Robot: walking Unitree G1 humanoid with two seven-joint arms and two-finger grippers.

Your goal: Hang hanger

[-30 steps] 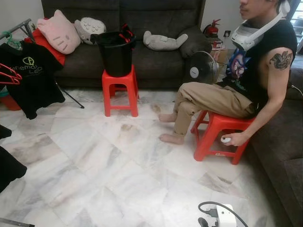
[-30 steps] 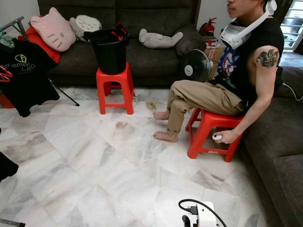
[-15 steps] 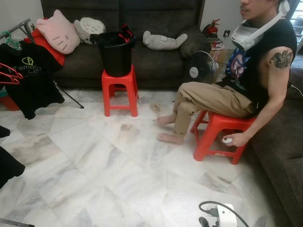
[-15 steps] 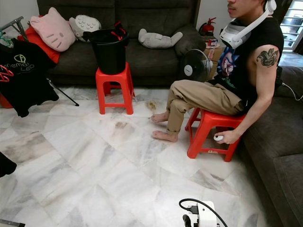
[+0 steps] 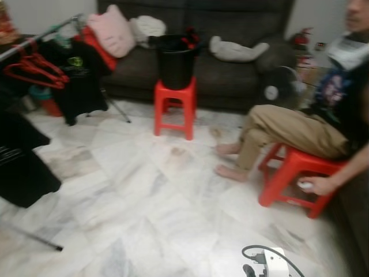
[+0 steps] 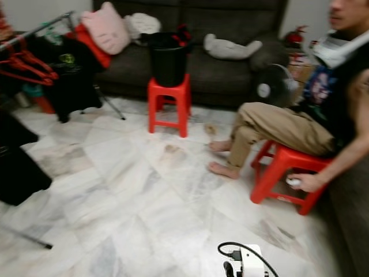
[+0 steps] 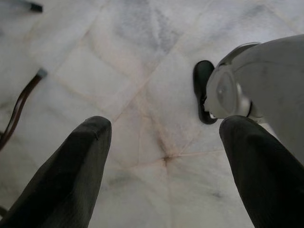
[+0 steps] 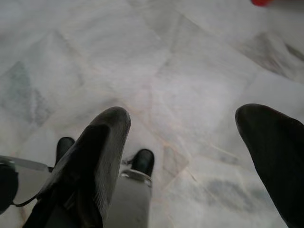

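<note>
Somewhat blurred, the head views take in a marble floor. Red hangers are seen on a clothes rack at the far left, beside hung black shirts. A black bucket is set on a red stool before the dark sofa. At the right, a person is seated on another red stool. The left gripper and right gripper are held above the floor, fingers spread wide and holding nothing.

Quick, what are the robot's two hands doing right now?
Left gripper: open, holding nothing, above the floor.
Right gripper: open, holding nothing, above the floor.
</note>
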